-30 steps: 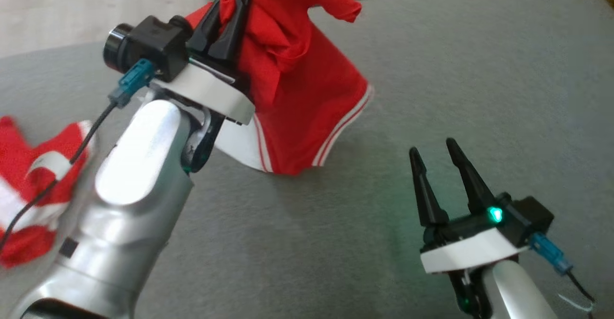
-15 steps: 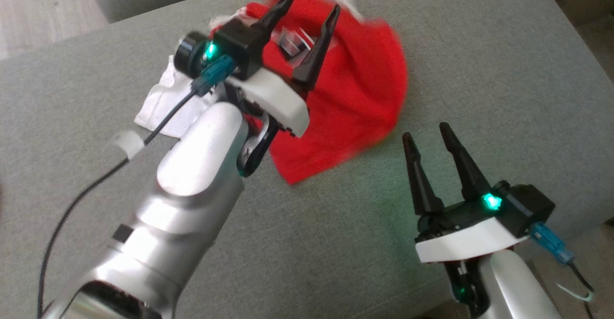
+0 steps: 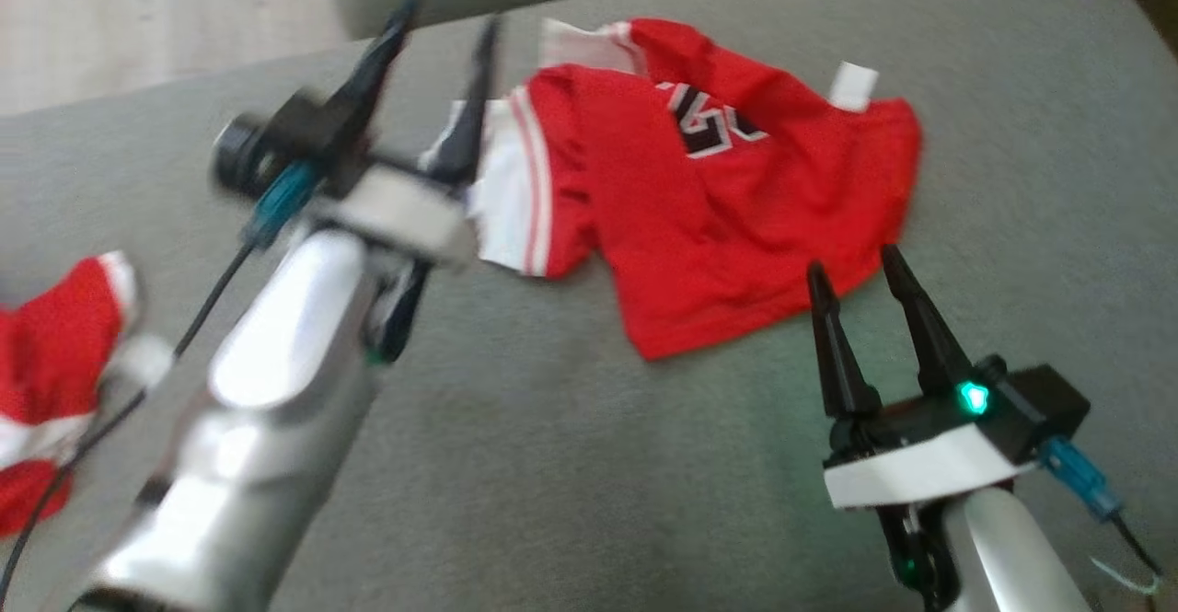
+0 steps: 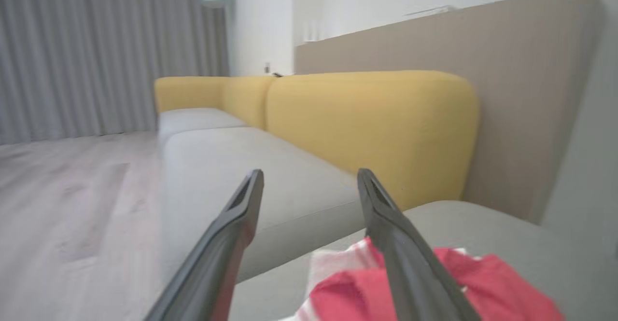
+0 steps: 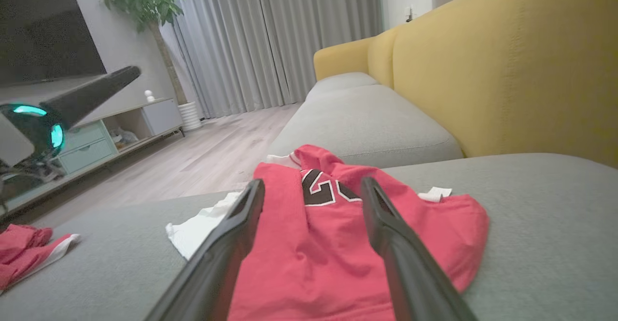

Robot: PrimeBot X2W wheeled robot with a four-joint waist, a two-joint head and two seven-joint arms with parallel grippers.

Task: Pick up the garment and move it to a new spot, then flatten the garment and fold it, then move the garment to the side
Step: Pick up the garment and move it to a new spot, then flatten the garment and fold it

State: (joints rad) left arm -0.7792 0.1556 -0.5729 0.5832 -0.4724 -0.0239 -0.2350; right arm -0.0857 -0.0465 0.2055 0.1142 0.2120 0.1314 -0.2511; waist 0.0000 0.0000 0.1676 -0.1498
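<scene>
The garment (image 3: 727, 198), a red jersey with white trim and a black number, lies loosely spread and wrinkled on the grey sofa seat (image 3: 552, 465). My left gripper (image 3: 451, 18) hovers open and blurred just left of its white-edged sleeve, with nothing between the fingers. In the left wrist view the open left gripper (image 4: 310, 174) points past the garment (image 4: 483, 282), which sits at the lower right. My right gripper (image 3: 853, 264) stands open at the garment's near right edge. In the right wrist view the right gripper (image 5: 313, 183) frames the garment (image 5: 328, 244) from just in front.
A second red and white cloth (image 3: 46, 363) lies at the seat's left edge. The yellow backrest (image 5: 507, 70) rises on the right. Beyond the seat are the wooden floor (image 5: 207, 152), a low cabinet (image 5: 96, 137) and another sofa cushion (image 5: 362, 123).
My left gripper opened and let go of the garment, which dropped from hanging onto the seat and now lies spread. The left gripper moved lower. The head camera shifted.
</scene>
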